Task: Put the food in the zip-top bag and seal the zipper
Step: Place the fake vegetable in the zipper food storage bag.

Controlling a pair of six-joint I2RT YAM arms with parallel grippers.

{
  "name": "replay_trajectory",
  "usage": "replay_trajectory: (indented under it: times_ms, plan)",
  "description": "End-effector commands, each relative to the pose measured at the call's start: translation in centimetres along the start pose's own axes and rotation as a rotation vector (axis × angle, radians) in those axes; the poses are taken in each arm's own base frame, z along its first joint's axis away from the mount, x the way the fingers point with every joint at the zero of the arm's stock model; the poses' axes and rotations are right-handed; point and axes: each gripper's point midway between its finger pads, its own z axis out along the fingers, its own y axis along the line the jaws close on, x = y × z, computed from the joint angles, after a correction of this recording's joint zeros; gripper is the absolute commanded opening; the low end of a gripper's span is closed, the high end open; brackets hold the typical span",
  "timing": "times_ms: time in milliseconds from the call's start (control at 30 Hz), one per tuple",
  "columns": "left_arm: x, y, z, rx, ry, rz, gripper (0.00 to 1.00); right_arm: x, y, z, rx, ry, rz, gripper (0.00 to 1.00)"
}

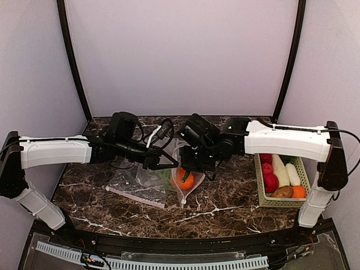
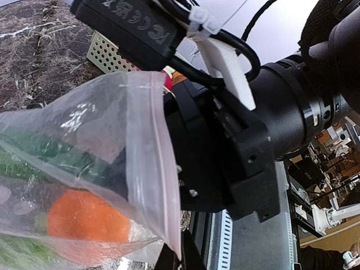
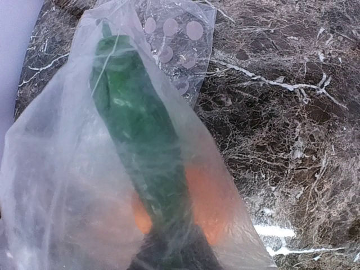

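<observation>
The left claw [image 1: 171, 164] pinches the bag [image 1: 181, 194] at its mouth; the right claw's [image 1: 198, 163] grip, at three o'clock, I cannot tell. Slick plastic may slip, dropping the orange [image 1: 184, 179].

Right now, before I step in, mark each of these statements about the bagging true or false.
1. An orange fruit sits inside the zip-top bag. True.
2. The basket is empty. False: it holds red apples, a white radish and a potato, among others.
3. A second bag lies flat on the table, left of the first. True.
4. The zip-top bag lies untouched. False: the left gripper is shut on its pinkish edge.
</observation>
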Motion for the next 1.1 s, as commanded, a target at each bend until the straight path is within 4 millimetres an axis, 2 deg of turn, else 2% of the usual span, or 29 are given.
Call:
replay_trajectory:
  times_ms: [0, 167, 433, 833, 1067]
  plan:
    - [0.0, -1.5, 0.0, 0.079, -0.005, 0.015, 0.01, -1.4, 0.5, 0.6, 0.034, -0.080, -0.041, 0.09]
    - [-0.2, -1.2, -0.2, 0.068, -0.012, 0.007, 0.01, -1.3, 0.1, 1.2, 0.059, -0.081, -0.056, 0.16]
    - [-0.6, -0.1, -0.7, 0.053, -0.031, -0.036, 0.01, -1.1, -0.4, 0.9, 0.064, -0.080, -0.058, 0.39]
    - [-0.6, 1.1, -0.7, 0.028, -0.033, -0.068, 0.01, -1.5, -0.2, -0.6, 0.031, -0.096, -0.073, 0.46]
    - [-0.6, 3.3, -1.3, -0.071, -0.033, -0.095, 0.01, -1.7, 0.7, -3.2, -0.072, -0.112, -0.128, 0.54]
